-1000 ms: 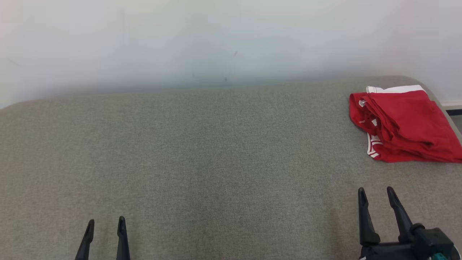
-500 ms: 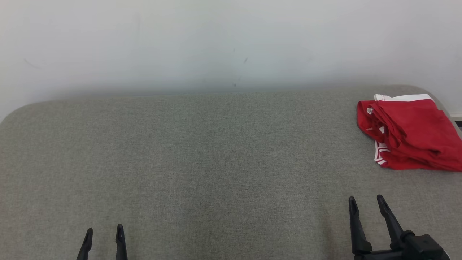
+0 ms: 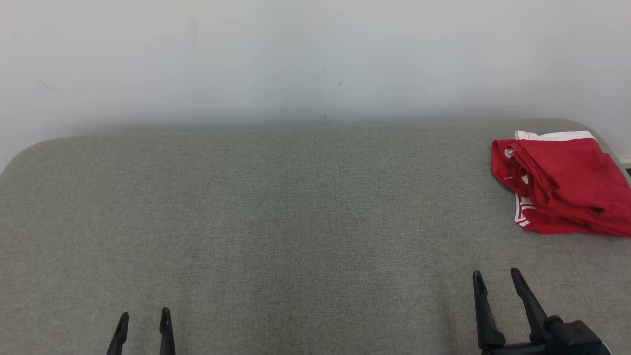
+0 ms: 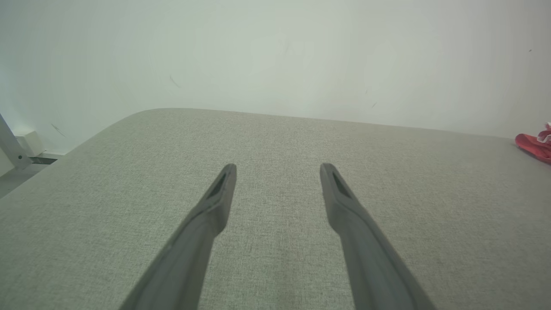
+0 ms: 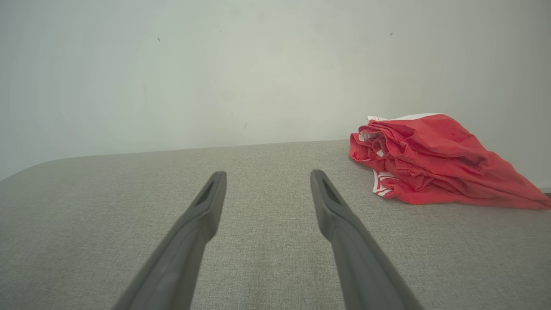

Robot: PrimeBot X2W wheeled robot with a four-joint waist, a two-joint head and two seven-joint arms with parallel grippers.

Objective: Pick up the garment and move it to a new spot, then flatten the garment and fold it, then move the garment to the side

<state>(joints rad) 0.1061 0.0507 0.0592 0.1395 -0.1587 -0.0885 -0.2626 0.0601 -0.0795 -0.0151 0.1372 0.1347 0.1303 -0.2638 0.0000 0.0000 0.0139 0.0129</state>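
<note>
Head view. Against the earlier frames the whole scene sits lower and further right, a shift of the camera. The rounded corner of the desk (image 3: pixel 296 222) beyond the left pincer (image 3: pixel 144 314) is now fully in frame. The red garment (image 3: pixel 562 187) keeps the same crumpled heap and the same place on the desk. The right pincer (image 3: pixel 495 272) now stands a little further to the garment's left than before. Both pincers are spread wide, as earlier, with nothing between the jaws. The garment lies ahead of the right pincer and off to its right, apart from it, with bare grey fabric between. It is far across the desk from the left pincer. Its white band faces the pale wall (image 3: pixel 296 59).

Left wrist view. The left pincer (image 4: pixel 277 165) hovers over the bare desk (image 4: pixel 430 193), jaws apart and empty. A sliver of the garment (image 4: pixel 533 145) shows far off to the pincer's right, at the desk's far edge.

Right wrist view. The right pincer (image 5: pixel 267 173) is parted and grips nothing. The garment (image 5: pixel 430 159) rests on the desk (image 5: pixel 86 206) ahead and to the right of the pincer tips, near but not touching. It is bunched in folds, with white-striped trim on the side nearest the pincer.
</note>
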